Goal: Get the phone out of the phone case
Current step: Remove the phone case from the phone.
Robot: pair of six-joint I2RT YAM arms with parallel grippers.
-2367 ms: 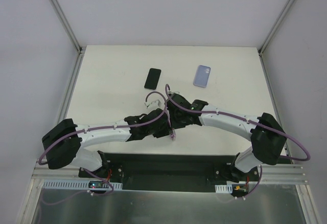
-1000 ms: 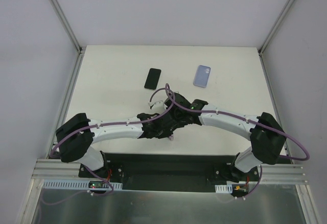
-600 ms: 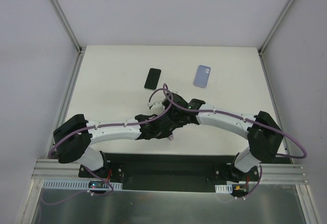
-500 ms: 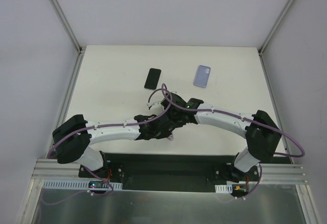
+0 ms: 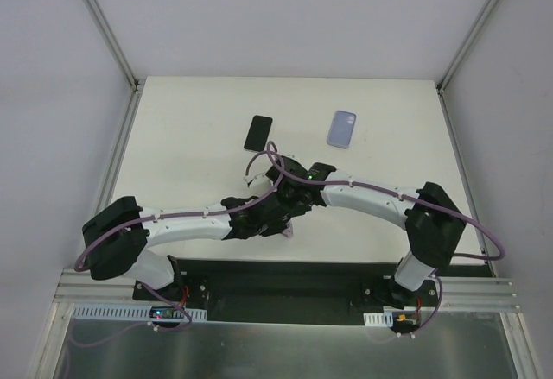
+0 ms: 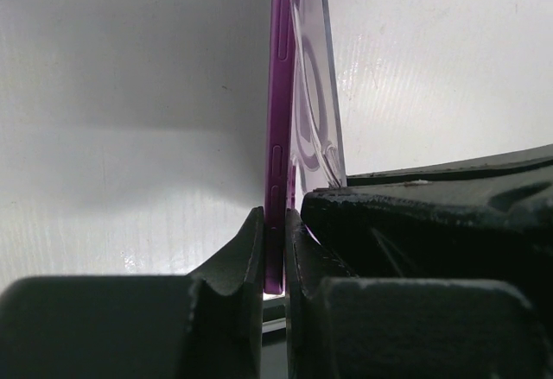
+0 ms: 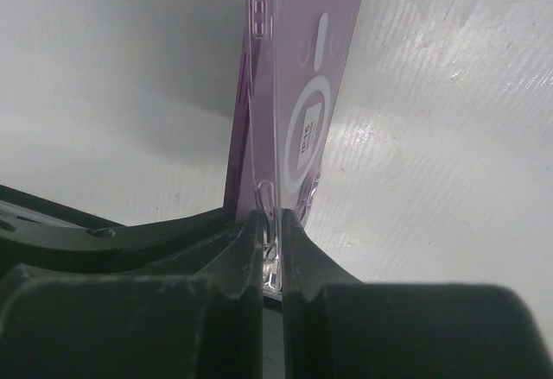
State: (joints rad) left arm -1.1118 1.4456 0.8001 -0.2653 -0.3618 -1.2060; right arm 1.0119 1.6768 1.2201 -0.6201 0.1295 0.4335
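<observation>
And here's the purple phone [image 6: 275, 137], held edge-on above the desk [image 5: 190, 137], right in the middle near the front edge where the two arms meet. The left hand [image 6: 274, 249] has it pinched, both fingers pressed tight against its two faces at the near end, with no gap to speak of. The side buttons show along the thin purple edge.

Right up against the phone sits the clear phone case [image 7: 302, 94], its round ring and small label plain to see through the back. The right hand [image 7: 272, 249] is clamped narrowly on the case's near edge, fingers squeezed onto the transparent rim. From that wrist, the purple body peeks out behind the case on the left side. Whether the phone is fully seated in the case or partly free is hard to tell.

From above, the two hands sit wrist to wrist, practically touching. Further back on the desk, well apart from the action, a black phone [image 5: 257, 133] lies flat, and to its right a pale blue item [image 5: 342, 128], phone or case, I can't say which
</observation>
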